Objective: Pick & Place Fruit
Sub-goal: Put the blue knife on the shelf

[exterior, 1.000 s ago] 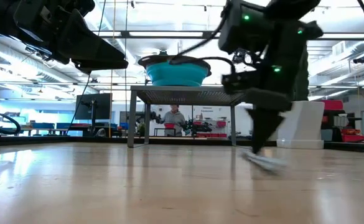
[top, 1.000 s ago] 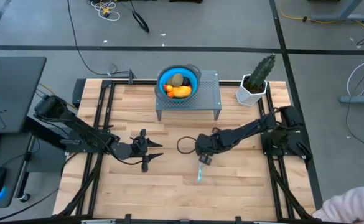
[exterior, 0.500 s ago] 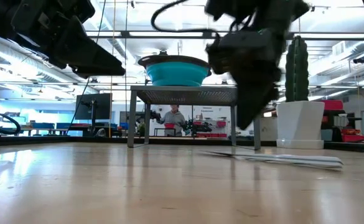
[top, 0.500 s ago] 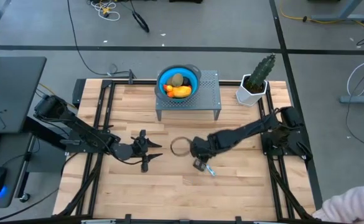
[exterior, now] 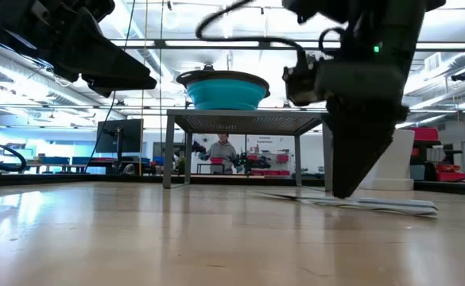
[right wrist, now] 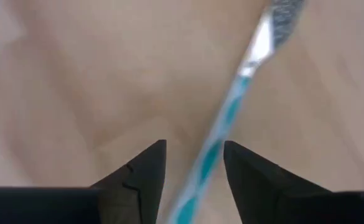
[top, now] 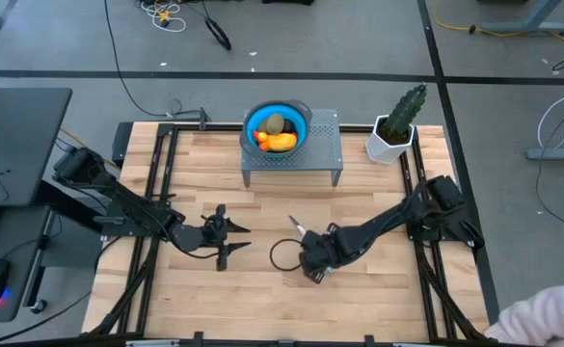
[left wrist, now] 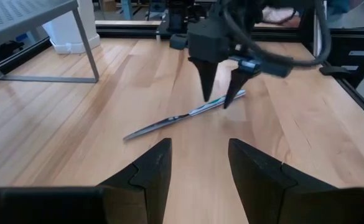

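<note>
While much of the scene was plain from above, the right gripper hid part of the stick there, so only its tip and a bit of its blue shaft showed in the high view. That gripper stood low over the wood near the front middle of the table, fingers pointing down and parted, one on each side of the stick (the right wrist view showed the white-and-blue shaft lying between the two dark fingers, touching neither as far as could be told). In the low view the stick lay flat on the boards, partly behind the gripper.

Just to the left, well apart from the stick, the left gripper hung above the table with its fingers moderately spread and nothing between them.

Farther back, the fruit sat in a blue bowl on a grey stand at the table's far middle: a yellow-orange piece, an olive-brown oval and something dark were visible, the rest too small to sort out. From the low view only the bowl's outside showed, its contents hidden by the rim. A cactus in a white pot stood beside the stand at the far right.

Beyond the table a person was partly visible between the stand's legs, and a pale sleeve was cut off at the near right corner.
</note>
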You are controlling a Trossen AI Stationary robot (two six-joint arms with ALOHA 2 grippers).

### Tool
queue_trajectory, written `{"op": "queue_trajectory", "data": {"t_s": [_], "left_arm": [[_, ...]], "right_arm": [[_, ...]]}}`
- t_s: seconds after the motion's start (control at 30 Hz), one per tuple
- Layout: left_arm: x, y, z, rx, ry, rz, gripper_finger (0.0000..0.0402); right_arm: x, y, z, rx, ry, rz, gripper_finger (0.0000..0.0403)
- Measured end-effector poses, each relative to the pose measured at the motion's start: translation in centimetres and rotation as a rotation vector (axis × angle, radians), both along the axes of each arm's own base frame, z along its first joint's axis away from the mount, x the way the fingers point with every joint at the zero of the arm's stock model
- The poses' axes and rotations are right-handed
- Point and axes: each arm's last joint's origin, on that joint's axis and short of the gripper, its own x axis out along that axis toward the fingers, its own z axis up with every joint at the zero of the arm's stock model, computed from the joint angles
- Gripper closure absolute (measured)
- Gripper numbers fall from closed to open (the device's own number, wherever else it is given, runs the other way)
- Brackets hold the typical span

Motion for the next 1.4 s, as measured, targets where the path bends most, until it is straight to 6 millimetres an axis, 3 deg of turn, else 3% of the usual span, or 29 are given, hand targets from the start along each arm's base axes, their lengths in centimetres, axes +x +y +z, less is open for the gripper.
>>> {"op": "queue_trajectory", "data": {"t_s": [0.17,0.8,1.13,1.4], "left_arm": [[0.0,0.0,0.0,0.003,-0.002,0.006,0.0233],[0.0,0.1,0.0,0.000,0.000,0.014,0.0233],[0.0,0.0,0.0,-0.023,0.000,0.014,0.0233],[0.0,0.0,0.0,-0.021,-0.001,0.015,0.0233]], "right_arm": [[-0.3,-0.1,-0.2,-0.102,-0.002,-0.031,0.0230],[-0.1,0.1,-1.6,-0.151,0.026,0.018,0.0239],[-0.9,-0.1,-3.0,-0.056,0.032,-0.058,0.0305],[-0.6,-0.8,-2.9,-0.021,0.037,-0.158,0.0349]]}}
